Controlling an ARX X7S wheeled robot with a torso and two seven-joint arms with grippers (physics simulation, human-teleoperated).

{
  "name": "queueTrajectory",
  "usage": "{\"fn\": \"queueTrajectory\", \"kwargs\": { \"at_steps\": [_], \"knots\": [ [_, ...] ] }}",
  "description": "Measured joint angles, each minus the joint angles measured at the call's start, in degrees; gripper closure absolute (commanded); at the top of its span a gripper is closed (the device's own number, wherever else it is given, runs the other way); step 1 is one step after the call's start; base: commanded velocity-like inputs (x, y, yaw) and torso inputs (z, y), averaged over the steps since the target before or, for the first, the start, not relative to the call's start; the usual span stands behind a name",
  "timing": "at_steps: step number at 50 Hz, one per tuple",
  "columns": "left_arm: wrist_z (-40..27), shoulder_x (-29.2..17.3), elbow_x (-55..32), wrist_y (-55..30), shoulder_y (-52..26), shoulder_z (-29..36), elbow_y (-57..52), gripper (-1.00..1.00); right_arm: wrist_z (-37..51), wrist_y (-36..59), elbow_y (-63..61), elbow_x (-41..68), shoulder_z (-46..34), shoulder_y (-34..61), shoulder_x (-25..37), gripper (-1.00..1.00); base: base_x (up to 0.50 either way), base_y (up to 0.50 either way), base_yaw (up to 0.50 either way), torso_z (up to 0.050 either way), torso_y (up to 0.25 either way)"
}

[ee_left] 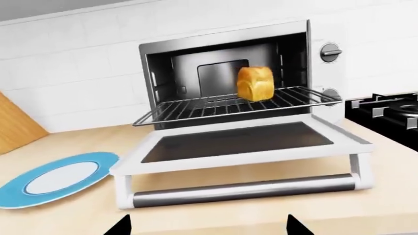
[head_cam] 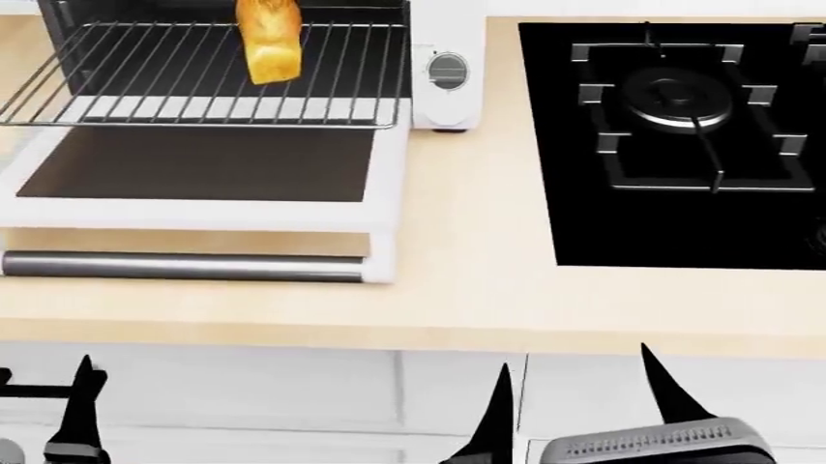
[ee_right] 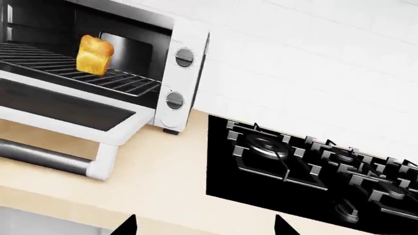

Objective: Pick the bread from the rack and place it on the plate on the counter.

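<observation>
The bread (ee_left: 255, 83) is a small golden loaf standing on the silver wire rack (ee_left: 216, 105), which is pulled partway out of a white toaster oven. It also shows in the head view as the bread (head_cam: 269, 39) on the rack (head_cam: 193, 92), and in the right wrist view as the bread (ee_right: 93, 55). The blue-rimmed plate (ee_left: 56, 178) lies on the beige counter (ee_left: 392, 161), beside the oven door. My left gripper (ee_left: 207, 227) is open and empty, in front of the door handle. My right gripper (ee_right: 205, 227) is open and empty too, low at the counter's front edge (head_cam: 581, 406).
The toaster oven's door (ee_left: 242, 142) hangs open and flat, with a steel handle (head_cam: 181, 266) towards me. A black gas stove (head_cam: 684, 135) fills the counter to the right. A wooden board (ee_left: 16, 125) leans on the tiled wall behind the plate. White drawer fronts (head_cam: 323, 387) are below.
</observation>
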State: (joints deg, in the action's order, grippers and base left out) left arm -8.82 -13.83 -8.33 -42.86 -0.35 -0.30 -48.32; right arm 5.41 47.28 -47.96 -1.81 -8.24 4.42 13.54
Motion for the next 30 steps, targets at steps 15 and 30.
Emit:
{"fn": "queueTrajectory", "kwargs": {
  "at_steps": [15,30],
  "knots": [
    [-0.5,-1.3,-0.9,-4.1,-2.1,-1.2,-3.4,-1.00,0.1,3.6,-3.1,0.1,-0.6,1.7,0.4,-1.00,0.00,0.50,0.00,0.050,0.000],
    [-0.9,-2.0,-1.5,-5.1,-2.5,-2.1,-4.4,-1.00,0.3,5.8,-4.8,0.2,-1.5,2.9,0.7,-1.00,0.00,0.50,0.00,0.050,0.000]
  ]
}}
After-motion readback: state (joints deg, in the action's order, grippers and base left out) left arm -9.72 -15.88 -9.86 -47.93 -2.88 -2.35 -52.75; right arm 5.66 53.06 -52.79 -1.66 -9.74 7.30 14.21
